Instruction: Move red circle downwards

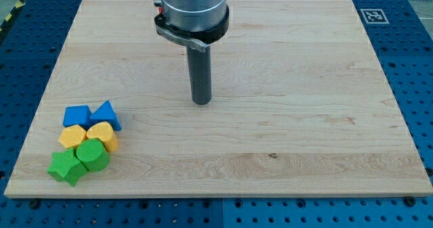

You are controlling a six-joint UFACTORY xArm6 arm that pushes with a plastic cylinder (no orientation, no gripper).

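While my tip [201, 101] rests near the middle of the wooden bench [304, 120], nothing lies beside it: every block in sight is gathered well apart from it, at the view's lower left corner. That cluster is packed tight, the pieces touching one another in three rows. At its top sit a blue block [76, 115] and a blue triangular block [106, 114]; below them come two yellow blocks, the left yellow block [72, 136] and the right yellow block [102, 135], only the right one rounded in outline; lowest are a green star-like block [65, 167] and a green block [93, 155]. Their crowding near the edge suggests they were pushed there together, leaving the board's centre free for the rod. As for the red circle, I cannot find it anywhere on the board, so its look and place cannot be told from this view; it may be hidden behind the arm's broad grey housing [192, 8] at the view's top, though that is only a guess. No hand exists on this arm, so there is nothing to spread or press together. A printed marker [373, 15] sits at the board's top right corner.
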